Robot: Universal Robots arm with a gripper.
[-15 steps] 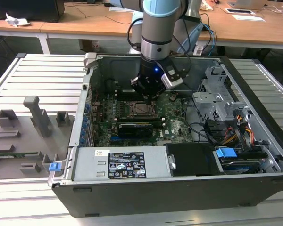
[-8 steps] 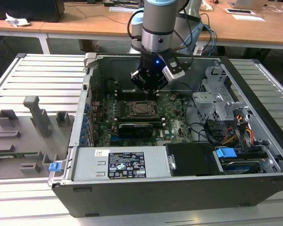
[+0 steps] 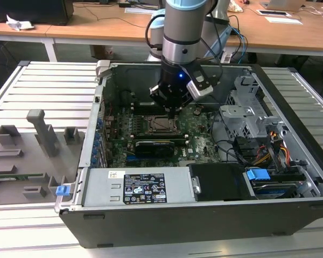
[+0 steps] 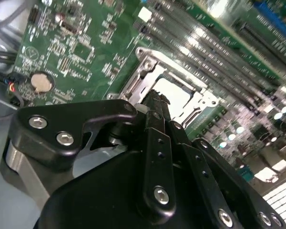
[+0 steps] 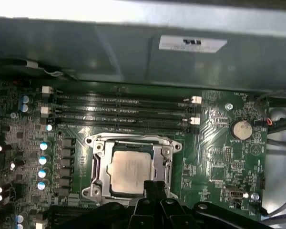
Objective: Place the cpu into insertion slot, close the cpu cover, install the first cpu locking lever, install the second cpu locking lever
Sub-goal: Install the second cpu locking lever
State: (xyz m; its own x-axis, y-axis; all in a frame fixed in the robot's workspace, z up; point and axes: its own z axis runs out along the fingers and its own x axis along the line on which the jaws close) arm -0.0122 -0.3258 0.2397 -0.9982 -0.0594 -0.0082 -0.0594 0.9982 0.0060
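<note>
The cpu (image 5: pixel 131 167) lies flat in the insertion slot (image 3: pixel 162 123) on the green board, its pale metal face up. The cpu cover (image 5: pixel 99 164) lies down around it as a silver frame, and the chip shows through the cut-out. In the second wrist view the cover (image 4: pixel 143 78) and a pale patch of the cpu (image 4: pixel 176 95) show beyond the fingers. My gripper (image 5: pixel 155 185) is shut with nothing in it, its tips low at one edge of the socket. In the exterior view the gripper (image 3: pixel 171 110) hangs just over the socket inside the open computer case.
Long memory slots (image 5: pixel 124 107) run beside the socket, and a coin battery (image 5: pixel 240 129) sits on the board. A black card (image 3: pixel 159 146), the power supply (image 3: pixel 134 185), a metal drive cage (image 3: pixel 247 107) and cables crowd the case. A grey fixture plate (image 3: pixel 32 145) lies at the exterior view's left.
</note>
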